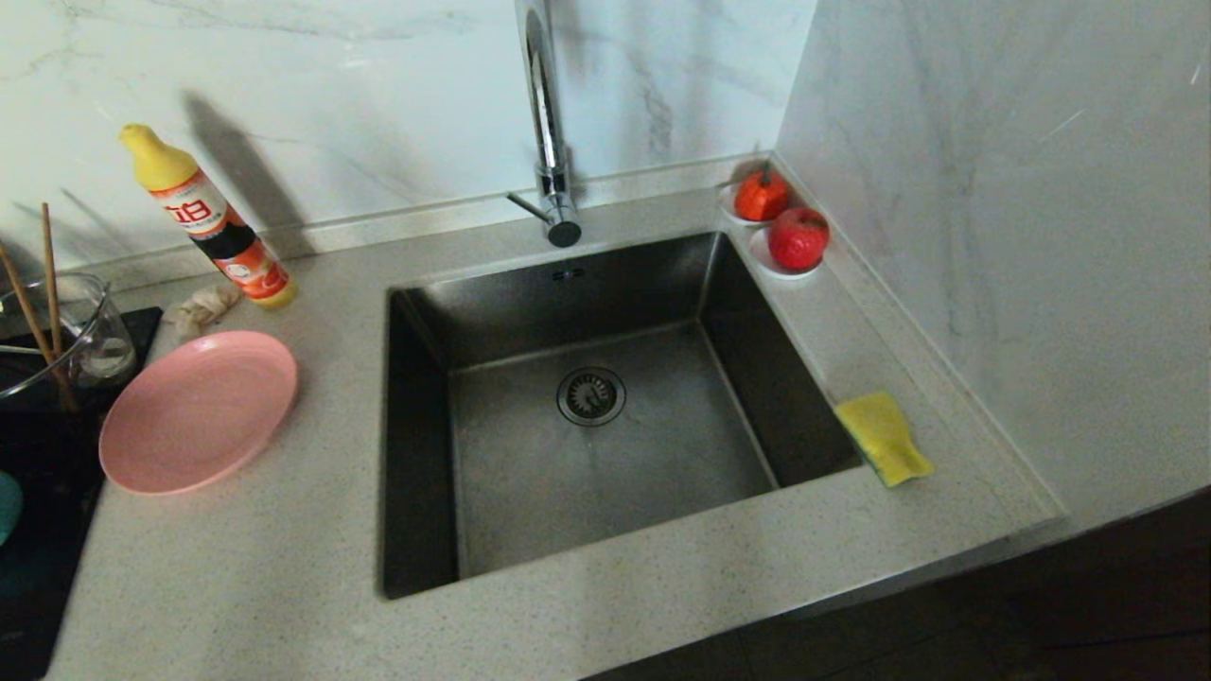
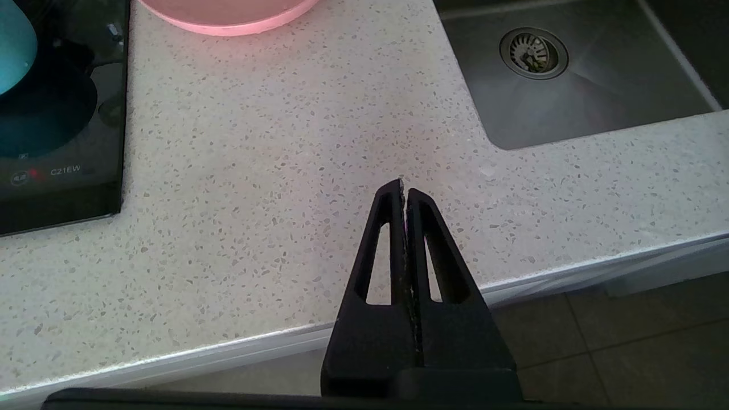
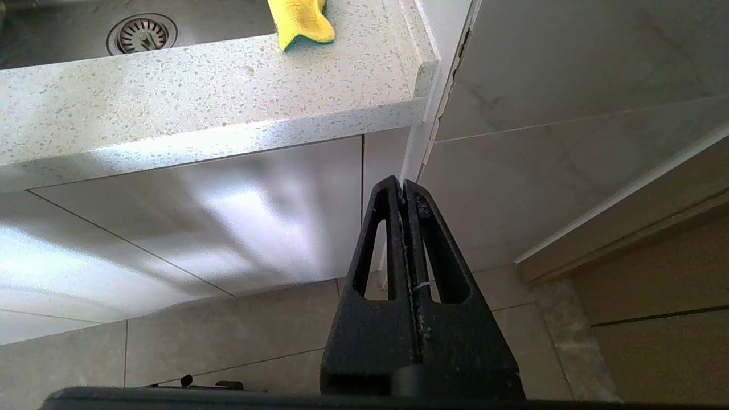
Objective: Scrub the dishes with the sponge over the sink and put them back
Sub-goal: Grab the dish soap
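Note:
The pink plate (image 1: pixel 197 410) lies on the counter left of the sink (image 1: pixel 605 416); its rim (image 2: pixel 228 23) shows in the left wrist view. Only an edge of the teal bowl (image 1: pixel 8 506) shows at the far left, on the black cooktop (image 2: pixel 11 51). The yellow sponge (image 1: pixel 883 437) rests on the sink's right rim, green face down (image 3: pixel 300 23). My left gripper (image 2: pixel 404 188) hangs shut and empty over the counter's front edge. My right gripper (image 3: pixel 401 183) is shut and empty, below the counter in front of the cabinet. Neither gripper appears in the head view.
A chrome tap (image 1: pixel 547 123) rises behind the sink. A detergent bottle (image 1: pixel 210 222) and a beige rag (image 1: pixel 201 308) lie behind the plate. A glass cup with chopsticks (image 1: pixel 61 331) stands far left. Two red fruits on saucers (image 1: pixel 781 222) sit by the right wall.

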Tool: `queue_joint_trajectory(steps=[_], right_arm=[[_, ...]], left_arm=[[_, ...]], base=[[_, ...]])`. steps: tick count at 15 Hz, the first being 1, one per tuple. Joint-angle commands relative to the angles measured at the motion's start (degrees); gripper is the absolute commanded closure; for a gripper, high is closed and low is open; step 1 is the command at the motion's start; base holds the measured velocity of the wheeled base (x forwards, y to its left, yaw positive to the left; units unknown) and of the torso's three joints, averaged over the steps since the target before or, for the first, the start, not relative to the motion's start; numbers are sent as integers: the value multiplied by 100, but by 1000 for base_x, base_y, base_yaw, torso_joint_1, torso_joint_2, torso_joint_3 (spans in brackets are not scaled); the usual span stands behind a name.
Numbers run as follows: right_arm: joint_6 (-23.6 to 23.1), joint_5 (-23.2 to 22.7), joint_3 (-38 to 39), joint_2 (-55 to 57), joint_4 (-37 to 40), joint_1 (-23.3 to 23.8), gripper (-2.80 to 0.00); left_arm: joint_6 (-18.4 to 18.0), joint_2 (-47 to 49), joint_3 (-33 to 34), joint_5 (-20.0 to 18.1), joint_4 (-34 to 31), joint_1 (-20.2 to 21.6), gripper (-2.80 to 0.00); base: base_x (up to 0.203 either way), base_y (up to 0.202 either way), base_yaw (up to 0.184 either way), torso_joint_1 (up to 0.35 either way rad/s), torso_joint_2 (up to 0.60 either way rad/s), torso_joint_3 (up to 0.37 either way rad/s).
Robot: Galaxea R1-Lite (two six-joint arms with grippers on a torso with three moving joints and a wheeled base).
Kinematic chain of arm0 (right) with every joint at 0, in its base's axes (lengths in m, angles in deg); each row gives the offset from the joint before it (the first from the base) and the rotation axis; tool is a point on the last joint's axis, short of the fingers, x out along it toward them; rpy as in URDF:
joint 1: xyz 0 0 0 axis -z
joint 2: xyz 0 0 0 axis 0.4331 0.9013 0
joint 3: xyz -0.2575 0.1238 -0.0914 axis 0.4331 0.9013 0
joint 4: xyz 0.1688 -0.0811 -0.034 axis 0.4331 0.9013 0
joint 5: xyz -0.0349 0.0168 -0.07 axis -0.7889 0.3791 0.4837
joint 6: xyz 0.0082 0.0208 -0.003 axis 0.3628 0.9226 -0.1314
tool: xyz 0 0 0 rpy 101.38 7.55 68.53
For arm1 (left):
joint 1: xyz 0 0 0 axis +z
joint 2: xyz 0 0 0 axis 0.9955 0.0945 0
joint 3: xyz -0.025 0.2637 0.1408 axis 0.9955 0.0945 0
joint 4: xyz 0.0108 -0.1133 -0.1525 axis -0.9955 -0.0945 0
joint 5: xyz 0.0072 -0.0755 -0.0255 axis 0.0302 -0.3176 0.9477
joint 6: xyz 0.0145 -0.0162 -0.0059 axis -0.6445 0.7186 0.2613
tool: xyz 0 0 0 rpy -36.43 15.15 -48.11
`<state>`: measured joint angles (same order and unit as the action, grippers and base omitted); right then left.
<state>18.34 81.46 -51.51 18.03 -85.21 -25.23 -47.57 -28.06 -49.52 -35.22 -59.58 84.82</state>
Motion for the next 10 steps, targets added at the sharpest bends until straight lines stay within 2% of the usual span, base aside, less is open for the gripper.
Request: queue_joint_trajectory(steps=[1,8,10], right_arm=[[2,-1,2,-3,-5,0,0],[2,-1,2,-3,-5,0,0],[2,-1,2,-3,-5,0,0]], left_arm=[[-8,-10,0,-6,-4,2,0],[-15,-10,-5,5,12,2,0],[0,-10,-446,12,1,2,0]], base=[[0,0,0,0,0,0],[0,0,0,0,0,0],[0,0,0,0,0,0]])
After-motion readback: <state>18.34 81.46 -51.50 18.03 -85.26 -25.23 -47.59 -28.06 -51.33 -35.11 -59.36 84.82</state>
